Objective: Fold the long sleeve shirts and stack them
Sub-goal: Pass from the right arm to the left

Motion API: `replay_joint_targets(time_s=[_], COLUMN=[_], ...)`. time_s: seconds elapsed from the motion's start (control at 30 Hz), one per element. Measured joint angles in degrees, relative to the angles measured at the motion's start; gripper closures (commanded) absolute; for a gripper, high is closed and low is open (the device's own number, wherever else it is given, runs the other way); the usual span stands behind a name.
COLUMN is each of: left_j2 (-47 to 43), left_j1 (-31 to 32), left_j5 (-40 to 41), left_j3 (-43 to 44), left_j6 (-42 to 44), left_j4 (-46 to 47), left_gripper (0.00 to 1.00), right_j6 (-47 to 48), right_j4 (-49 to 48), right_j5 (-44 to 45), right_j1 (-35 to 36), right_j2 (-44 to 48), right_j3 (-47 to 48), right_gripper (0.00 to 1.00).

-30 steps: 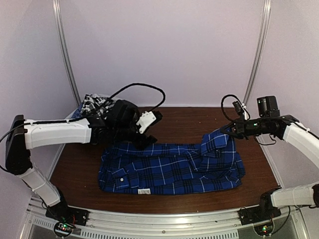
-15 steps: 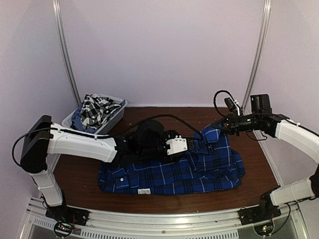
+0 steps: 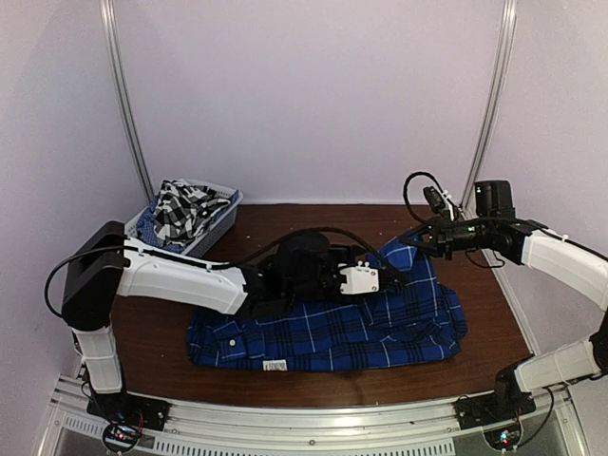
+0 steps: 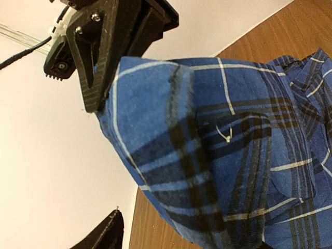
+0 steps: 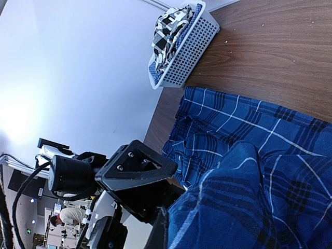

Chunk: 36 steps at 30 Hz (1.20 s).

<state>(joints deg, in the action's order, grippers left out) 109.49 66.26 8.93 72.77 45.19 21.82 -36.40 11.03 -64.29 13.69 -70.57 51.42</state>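
Observation:
The blue plaid long sleeve shirt (image 3: 323, 332) lies spread across the middle of the table. My right gripper (image 3: 418, 242) is shut on its far right part and holds a fold (image 4: 207, 155) of it up off the table. My left gripper (image 3: 388, 277) reaches across the shirt to that raised fold, jaws open. One left finger (image 4: 106, 233) shows beside the hanging cloth; the other is hidden behind it. In the right wrist view that gripper's finger (image 5: 137, 166) sits right next to the held cloth (image 5: 244, 207). A black-and-white checked shirt (image 3: 180, 204) lies in the basket.
A white mesh basket (image 3: 220, 217) stands at the back left corner, also in the right wrist view (image 5: 192, 52). Bare brown tabletop (image 3: 152, 323) surrounds the shirt. The left arm (image 3: 180, 280) stretches low over the shirt's left half. Metal frame posts (image 3: 489, 104) rise at the back.
My left arm has swung from beside the basket rightward across the shirt to the raised fold. The right gripper has shifted slightly left and back, still holding the cloth.

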Motion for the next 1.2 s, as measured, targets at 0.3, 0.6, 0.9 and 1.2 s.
replay_joint_targets(time_s=[0.3,0.6,0.9,1.2], left_j2=[2.3,2.3,2.4,4.9], left_j1=[0.2,0.4,0.4,0.7], left_j5=[-4.1,-6.5,-6.4,-5.7], left_j3=[2.8,3.5,2.5,2.0], left_j6=[-0.3,-1.4,-1.6,-0.5], left_j4=[-0.2,-1.3,-0.2,4.3], left_gripper=[0.55,0.35,0.25,0.26], right_j6=[-0.4,-0.4,-0.5,-1.1], right_j4=[-0.7,-1.4,-1.4,-1.4], right_j5=[0.0,-0.1,-0.3,-0.5], right_j1=[0.2,0.2,0.2,0.2], right_j2=[0.0,0.0,0.0,0.0], right_j3=[-0.4,-0.9,-0.9,-0.9], right_gripper=[1.00,1.00,1.00,1.00])
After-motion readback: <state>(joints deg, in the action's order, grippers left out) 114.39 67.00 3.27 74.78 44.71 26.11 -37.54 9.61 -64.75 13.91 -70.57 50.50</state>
